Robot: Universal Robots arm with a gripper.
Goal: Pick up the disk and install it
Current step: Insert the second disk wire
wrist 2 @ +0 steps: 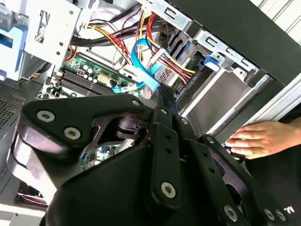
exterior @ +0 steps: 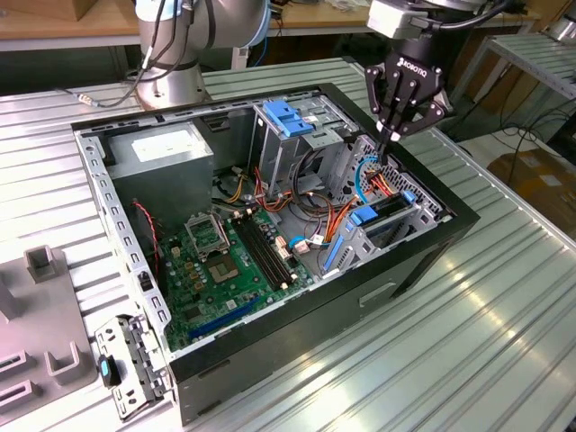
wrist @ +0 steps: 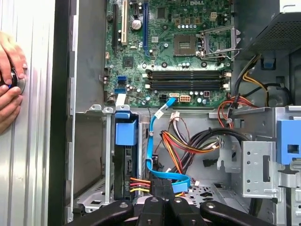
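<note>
Black gripper [exterior: 390, 139] on one arm, fingers pressed together, hanging just above the drive cage at the exterior view's right of one open computer case [exterior: 432, 238] on a ribbed metal table [exterior: 504, 342]. Disk [exterior: 387, 207] seated on edge in that cage between two blue tabs, just below the fingertips. One grey power-supply box [exterior: 166, 148] well apart at the far corner.

In the second wrist view, one blue flat cable [wrist 2: 141, 66] beyond the fingers, and one hand [wrist 2: 258, 139] over the table outside the case.

In the first wrist view, fingertips together beside the cable's loop, the disk [wrist: 125, 141] standing in its bay close by, one green motherboard [wrist: 160, 42] beyond, two hands [wrist: 9, 84] outside the case.
</note>
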